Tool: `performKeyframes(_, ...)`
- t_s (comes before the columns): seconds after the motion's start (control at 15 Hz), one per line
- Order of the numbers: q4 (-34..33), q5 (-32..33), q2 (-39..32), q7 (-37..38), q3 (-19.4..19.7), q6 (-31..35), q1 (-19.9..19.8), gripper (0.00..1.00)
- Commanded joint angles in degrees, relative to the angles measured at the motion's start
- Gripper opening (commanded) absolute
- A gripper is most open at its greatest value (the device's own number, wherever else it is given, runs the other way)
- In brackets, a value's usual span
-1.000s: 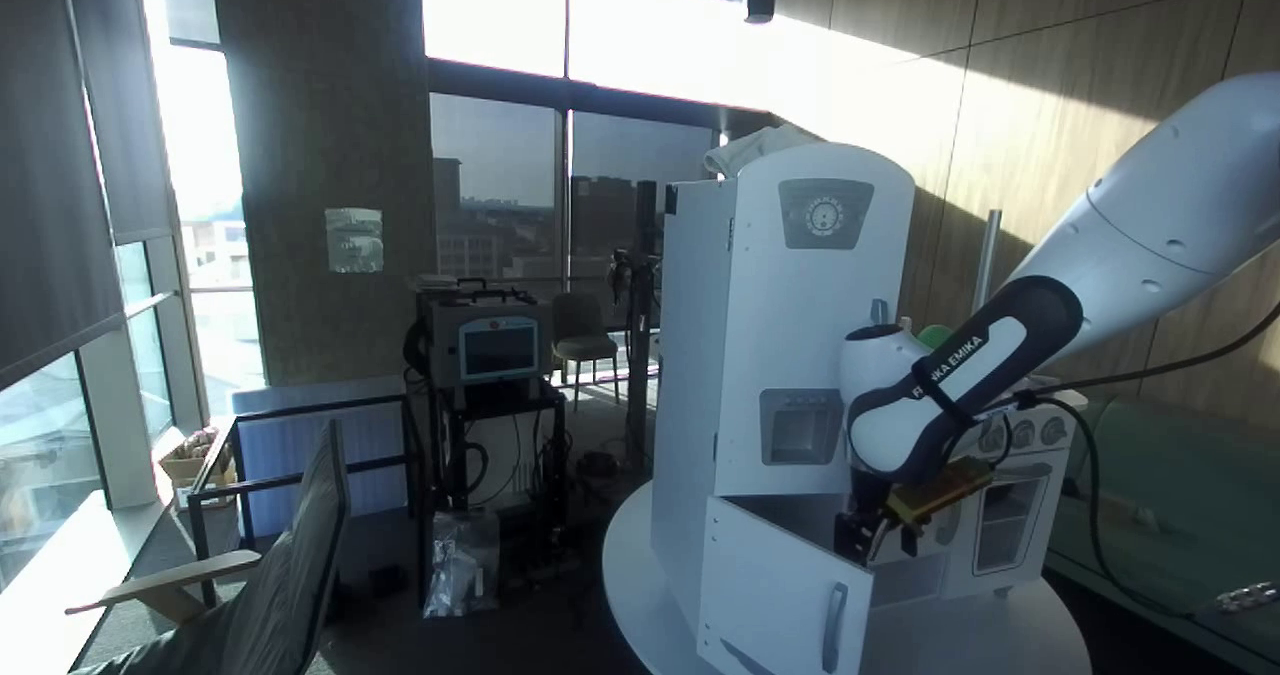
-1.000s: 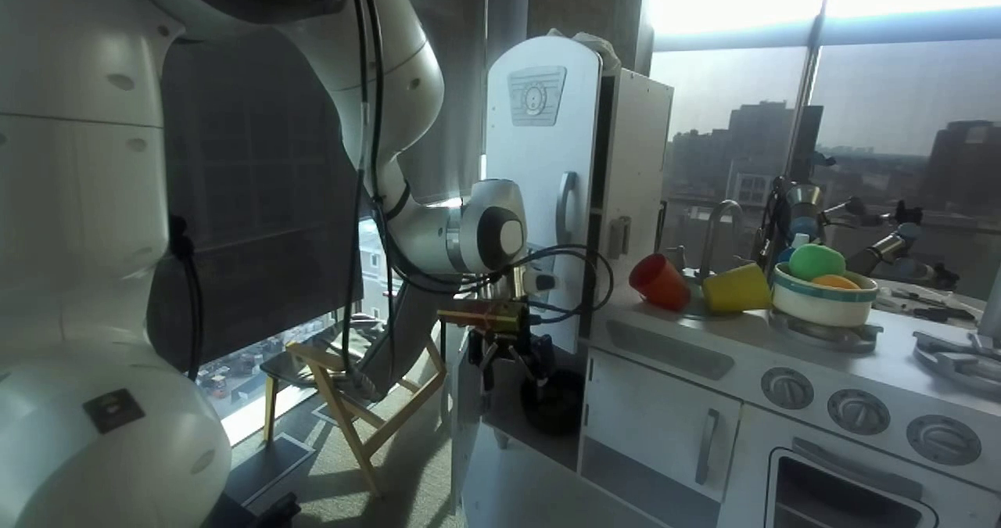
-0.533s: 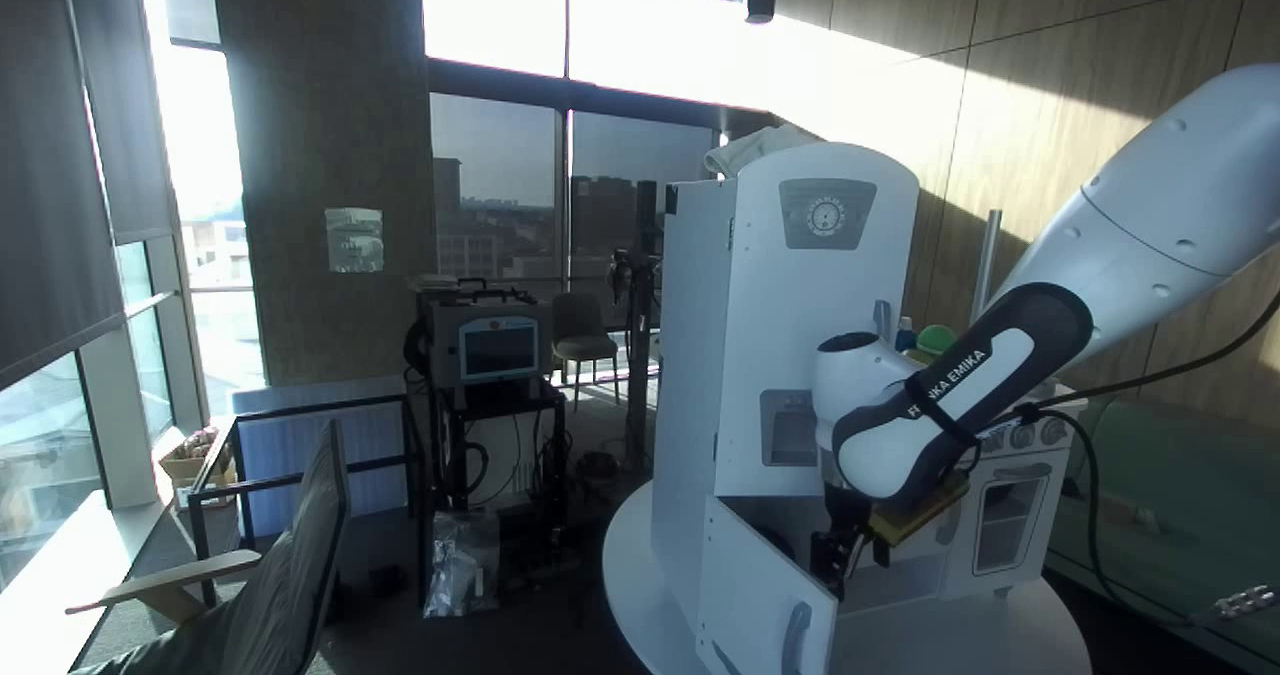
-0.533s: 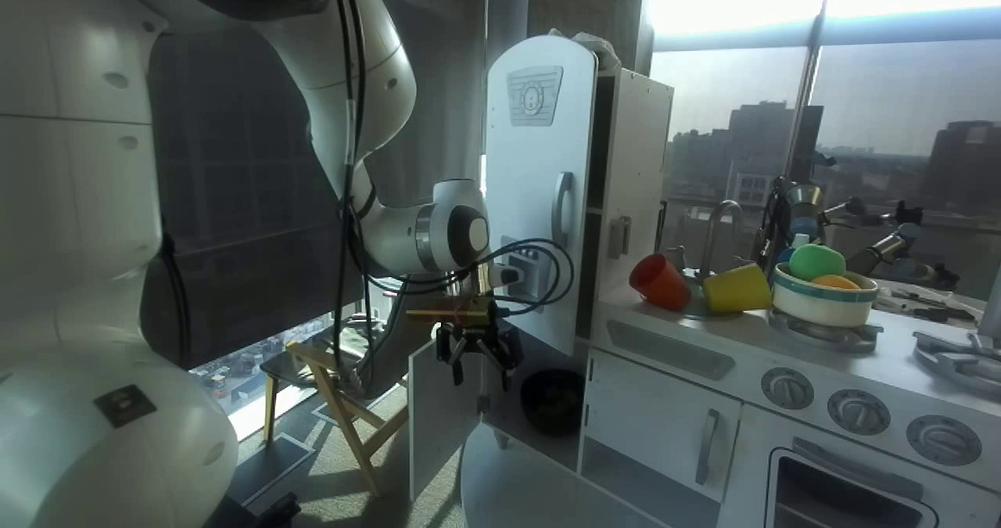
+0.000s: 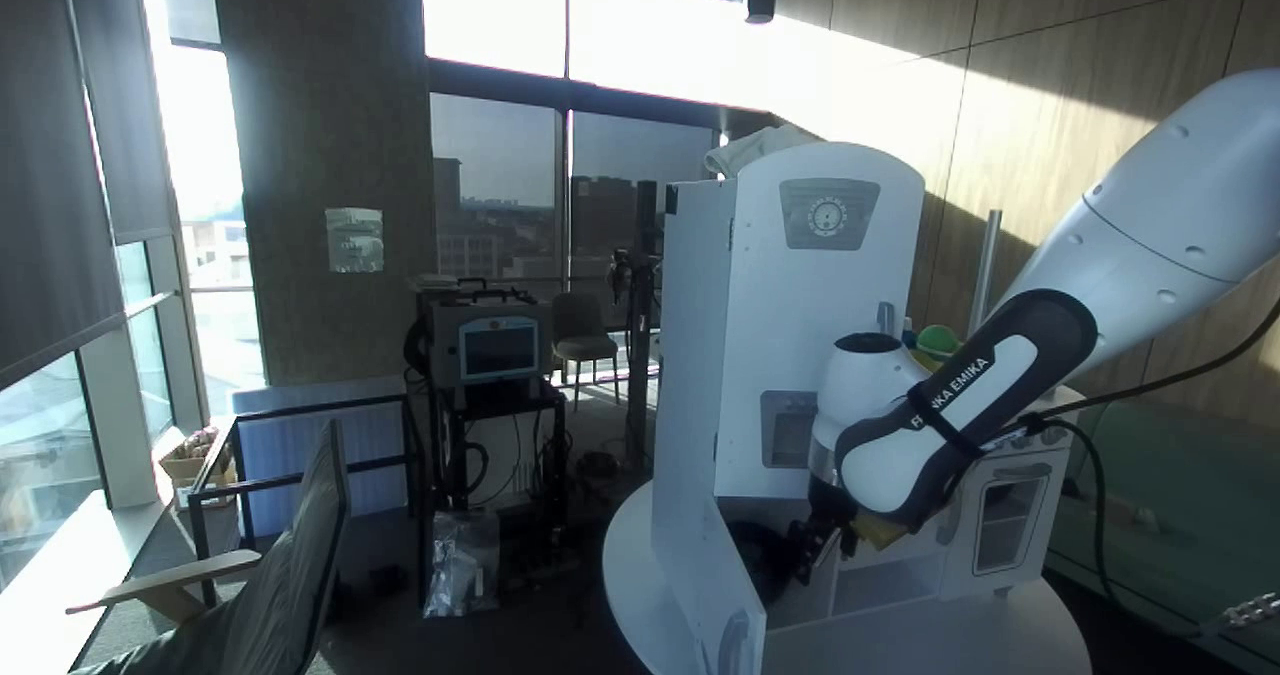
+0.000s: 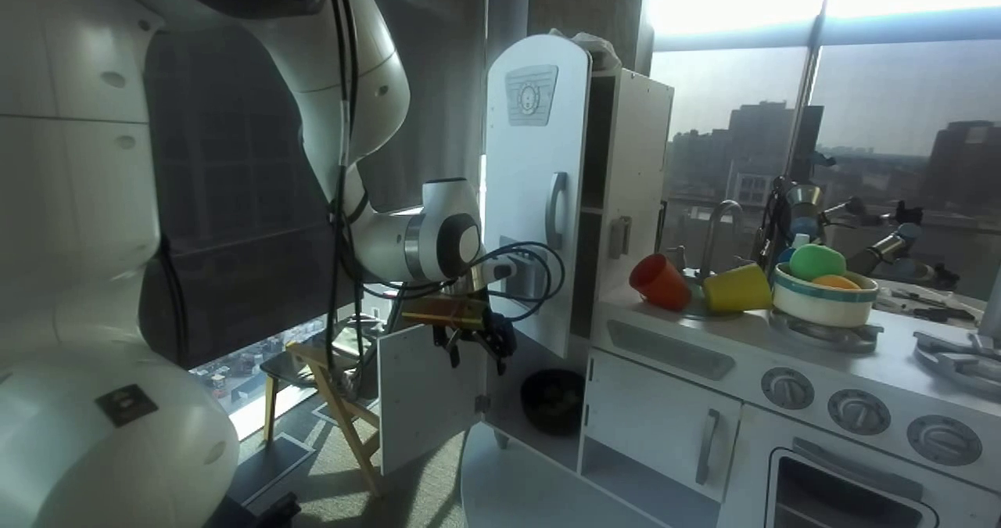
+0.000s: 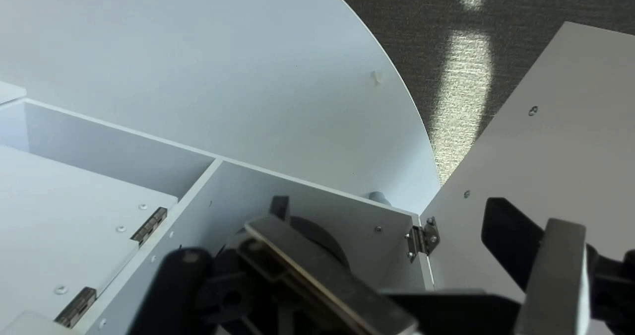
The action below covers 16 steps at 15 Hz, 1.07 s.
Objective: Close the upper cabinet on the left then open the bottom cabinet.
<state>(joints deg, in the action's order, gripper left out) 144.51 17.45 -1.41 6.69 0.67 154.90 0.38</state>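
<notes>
- Round white table (image 6: 532, 481): beneath the bottom cabinet (image 6: 504, 399), which stands wide open.
- Upper cabinet (image 6: 539, 152): directly above the bottom cabinet, ajar.
- Gripper (image 6: 477, 362): before the bottom cabinet, jaws spread apart.

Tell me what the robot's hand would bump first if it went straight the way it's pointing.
The hand points mostly down, so probably the white round tabletop just in front of the open bottom cabinet. It might brush the cabinet first, though; depth is hard to tell here.
</notes>
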Motion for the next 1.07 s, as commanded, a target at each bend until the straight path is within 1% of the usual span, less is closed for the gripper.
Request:
performKeyframes(0.0, 0.51, 1.57, 2.50, 2.43, 1.17, -0.44, -1.08, 1.00)
performKeyframes(0.07, 0.65, 1.86, 2.77, 2.70, 1.60, 0.40, -1.51, 1.00)
performKeyframes(0.4, 0.67, -2.63, 3.62, 2.79, 3.29, 6.27, -3.73, 1.00)
performKeyframes(0.6, -0.43, -5.76, 2.54, 4.64, 3.56, 7.66, -4.31, 1.00)
performKeyframes(0.73, -1.03, -9.40, 2.03, 5.88, 3.49, 8.14, -4.33, 1.00)
performKeyframes(0.87, -1.51, -10.34, 1.69, 7.26, 3.48, 7.99, -4.41, 1.00)
performKeyframes(1.0, -1.59, -9.68, 1.66, 8.83, 3.55, 8.27, -4.51, 1.00)
